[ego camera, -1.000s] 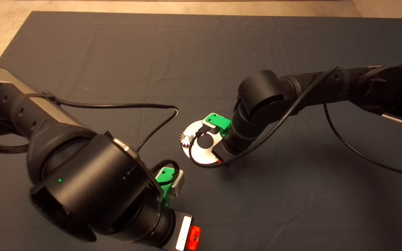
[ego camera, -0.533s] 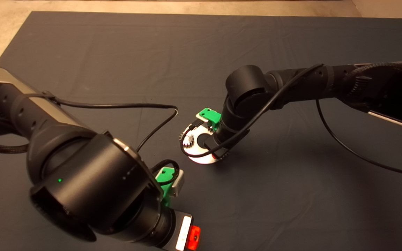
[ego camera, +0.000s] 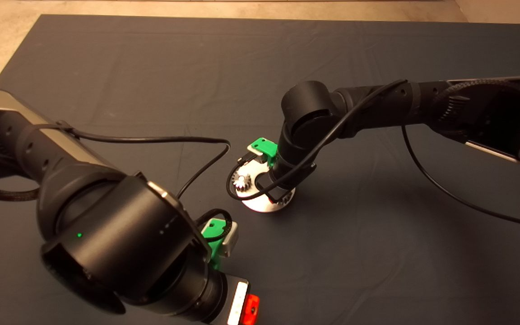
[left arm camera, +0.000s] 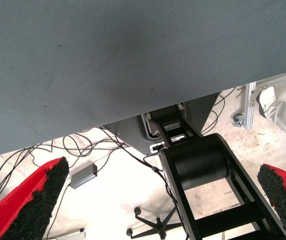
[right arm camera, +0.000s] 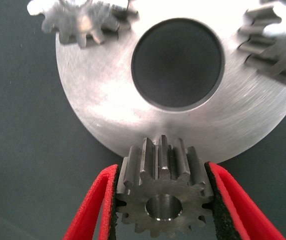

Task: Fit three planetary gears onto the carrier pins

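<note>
Mat [ego camera: 151, 67] | right gripper [right arm camera: 160, 210] jaws clamp gear [right arm camera: 160, 197], moved left over plate [right arm camera: 108, 125]

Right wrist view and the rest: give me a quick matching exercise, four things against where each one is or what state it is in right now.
Things:
1. third gear
2. silver plate
3. left gripper
4. right gripper

States:
A. open, off the mat's near edge, with nothing between its fingers
B. flat on the mat, already carrying two gears
C. clamped between two red fingers at the plate's edge
D. shut, hanging over the plate

Pairs: 1-C, 2-B, 3-A, 4-D
</note>
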You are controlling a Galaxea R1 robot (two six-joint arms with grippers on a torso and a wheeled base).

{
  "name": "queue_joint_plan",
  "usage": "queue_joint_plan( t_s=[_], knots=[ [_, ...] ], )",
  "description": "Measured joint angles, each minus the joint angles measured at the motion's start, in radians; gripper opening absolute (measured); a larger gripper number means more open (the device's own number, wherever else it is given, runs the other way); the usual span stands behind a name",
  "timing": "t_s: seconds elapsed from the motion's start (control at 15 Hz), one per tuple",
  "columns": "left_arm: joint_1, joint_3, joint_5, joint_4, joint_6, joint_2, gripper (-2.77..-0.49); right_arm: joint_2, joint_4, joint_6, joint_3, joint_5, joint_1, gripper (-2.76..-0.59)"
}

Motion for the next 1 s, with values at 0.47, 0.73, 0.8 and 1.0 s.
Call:
queue_joint_plan(
  t_s=[0.47, 0.73, 0.8, 1.0],
  knots=[
    [0.0, 0.002, 0.0, 0.0, 0.0, 0.0, -0.51, 0.003, 0.0, -0.003, -0.007, 0.003, 0.005, -2.36],
    [0.0, 0.002, 0.0, 0.0, 0.0, 0.0, -0.51, 0.003, 0.0, -0.003, -0.012, 0.003, 0.005, -2.36],
    [0.0, 0.002, 0.0, 0.0, 0.0, 0.0, -0.51, 0.003, 0.0, -0.003, -0.012, 0.003, 0.004, -2.37],
    [0.0, 0.002, 0.0, 0.0, 0.0, 0.0, -0.51, 0.003, 0.0, -0.003, -0.012, 0.003, 0.004, -2.37]
  ],
)
